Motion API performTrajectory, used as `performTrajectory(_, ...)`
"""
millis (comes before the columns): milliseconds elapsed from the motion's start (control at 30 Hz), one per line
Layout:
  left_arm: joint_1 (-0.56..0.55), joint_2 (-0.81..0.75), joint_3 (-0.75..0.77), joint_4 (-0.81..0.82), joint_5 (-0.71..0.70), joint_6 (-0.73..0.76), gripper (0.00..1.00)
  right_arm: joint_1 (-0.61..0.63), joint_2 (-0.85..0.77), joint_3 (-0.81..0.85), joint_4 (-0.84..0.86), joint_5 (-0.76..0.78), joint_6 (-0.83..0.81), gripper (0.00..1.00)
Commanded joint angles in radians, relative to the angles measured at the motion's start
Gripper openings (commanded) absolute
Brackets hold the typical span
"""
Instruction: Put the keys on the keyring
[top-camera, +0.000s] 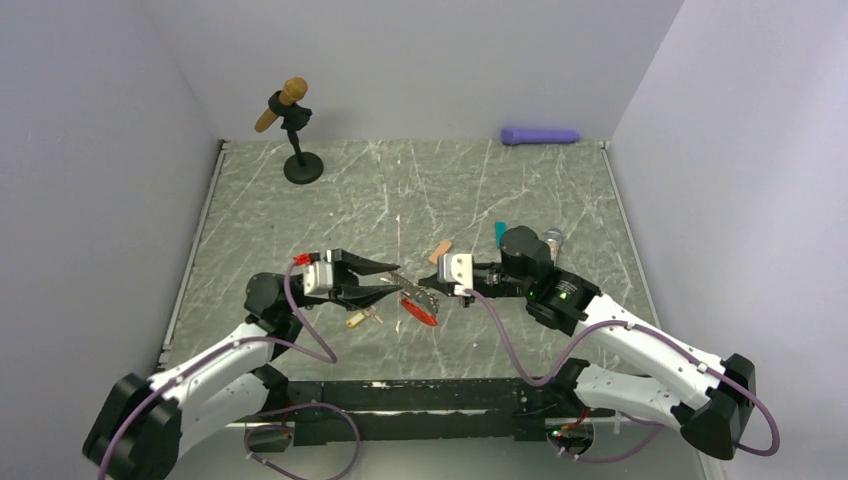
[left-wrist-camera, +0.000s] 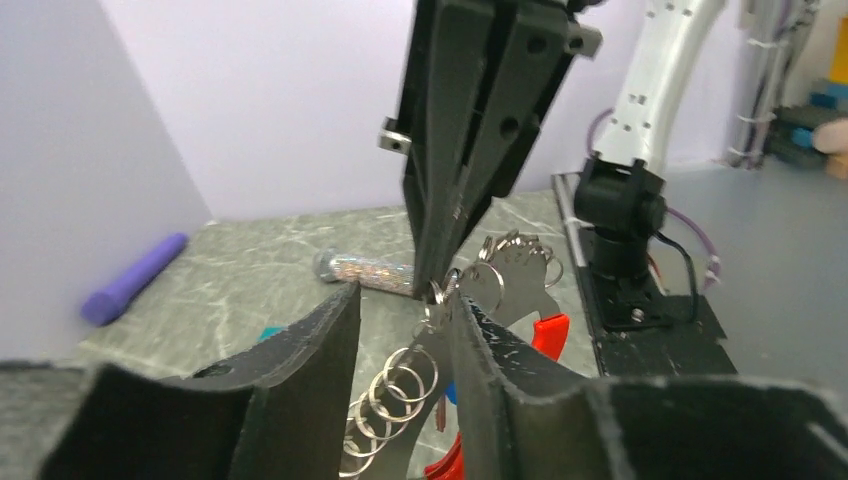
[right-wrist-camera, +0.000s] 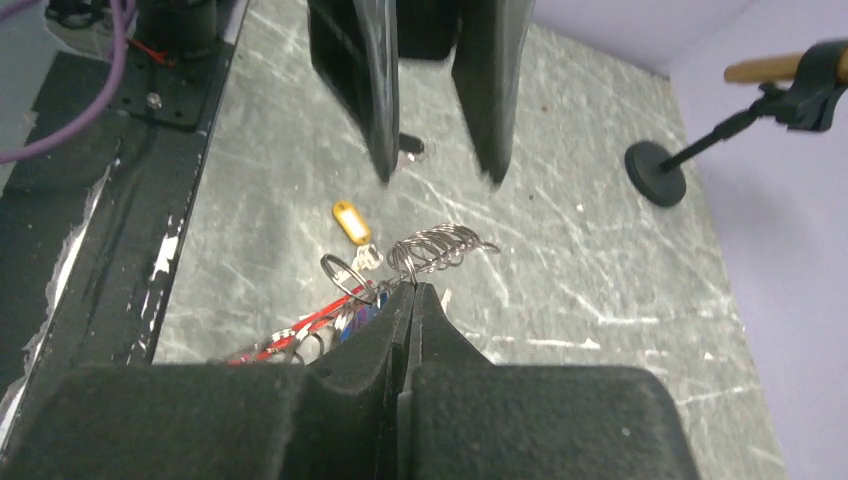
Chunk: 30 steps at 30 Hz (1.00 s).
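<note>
Right wrist view shows the right tool (right-wrist-camera: 412, 292) pressed fully together, pinching the keyring (right-wrist-camera: 440, 243) where its silver chain bunches. The left tool (left-wrist-camera: 405, 298) meets it tip to tip with its fingers parted. The chain's rings hang in that gap, and I cannot tell whether they brush a finger. The red clip (top-camera: 420, 310) dangles below, so the keyring sits midway between the counter's left and right edges, nearer the near edge than the far one. A yellow-tagged key (right-wrist-camera: 346, 221) lies loose on the counter (top-camera: 560, 200) just beside it, toward the left edge. A bit of blue shows against the clip, but I cannot tell whether that key is threaded. The step in hand looks like steadying the keyring with the right tool so the left is free to fetch a key. That next move calls for a fine pinch on a thin key lying flat, then lining its hole up with the clip's opening. Both arms reach in from the near edge, forearms angled inward and held high, wrists turned so the tools face each other level.
</note>
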Motion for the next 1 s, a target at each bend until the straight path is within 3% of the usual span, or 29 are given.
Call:
performTrajectory(0, 0.034, -0.193, -0.012, -0.228, -0.212, 0.082, 0.46, -0.005, 0.007, 0.075, -0.083, 0.128, -0.03, 0.0)
performTrajectory(67, 0.036, -0.271, 0.006, -0.42, -0.3, 0.122, 0.5, -0.005, 0.026, 0.102, -0.139, 0.193, -0.031, 0.0)
performTrajectory(167, 0.038, -0.345, 0.016, -0.568, -0.385, 0.142, 0.65, -0.005, 0.064, 0.155, -0.213, 0.279, -0.021, 0.0)
performTrajectory(300, 0.04, -0.396, 0.012, -0.654, -0.448, 0.123, 0.74, -0.006, 0.123, 0.214, -0.297, 0.391, 0.029, 0.0)
performTrajectory(467, 0.041, -0.414, 0.023, -0.745, -0.545, 0.079, 0.83, -0.007, 0.152, 0.193, -0.263, 0.552, 0.05, 0.0)
performTrajectory(733, 0.05, -0.36, 0.16, -1.035, -0.708, 0.052, 0.94, -0.069, 0.216, 0.179, -0.164, 0.53, -0.053, 0.0)
performTrajectory(967, 0.064, -0.371, 0.294, -1.275, -0.806, 0.135, 0.95, -0.207, 0.467, 0.322, -0.177, 0.501, -0.18, 0.0)
